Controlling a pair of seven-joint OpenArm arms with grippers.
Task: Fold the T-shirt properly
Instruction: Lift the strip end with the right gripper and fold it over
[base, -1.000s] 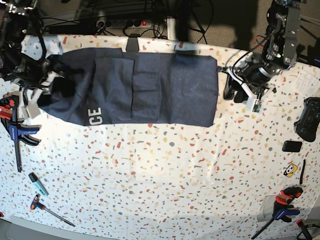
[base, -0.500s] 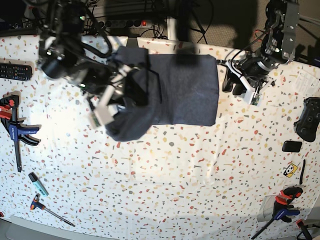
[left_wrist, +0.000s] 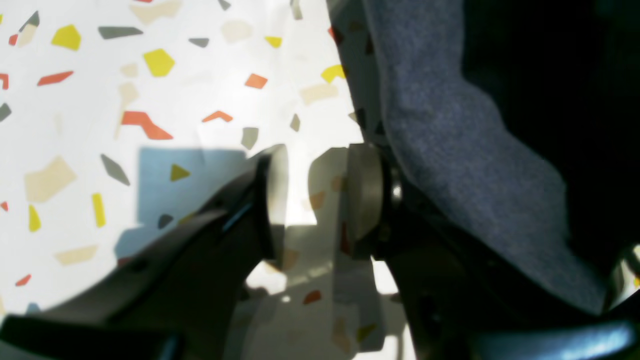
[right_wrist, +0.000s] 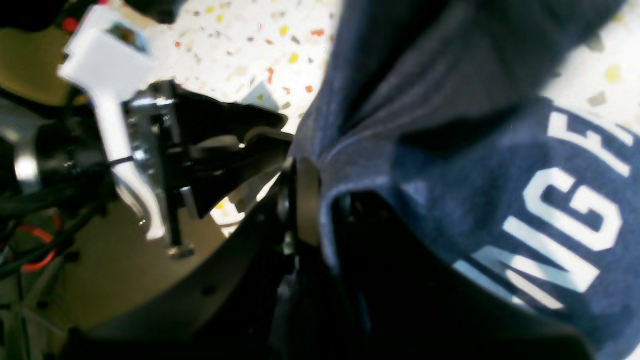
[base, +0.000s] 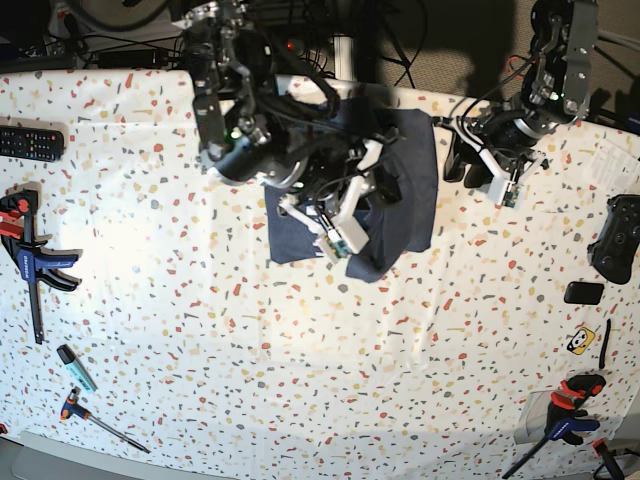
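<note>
The navy T-shirt (base: 412, 165) lies at the back middle of the speckled table, doubled over itself. My right gripper (base: 380, 195) hangs over its right half, shut on a fold of the cloth. In the right wrist view the fabric is pinched at the pads (right_wrist: 306, 200), and white lettering (right_wrist: 555, 215) shows on the hanging part. My left gripper (base: 462, 160) sits just off the shirt's right edge. Its pads (left_wrist: 276, 200) stand apart over bare table, with the T-shirt (left_wrist: 450, 150) beside the right-hand pad and nothing between them.
A remote (base: 30, 143) and a blue-and-red clamp (base: 35, 262) lie at the left edge, a marker (base: 76, 367) and a screwdriver (base: 95, 417) at the front left. On the right are a game controller (base: 617, 238), a small black device (base: 584, 292) and another clamp (base: 565, 408).
My right arm has swept from the table's left edge to the middle, carrying the shirt's left end over the rest of it. The left gripper has barely moved.
</note>
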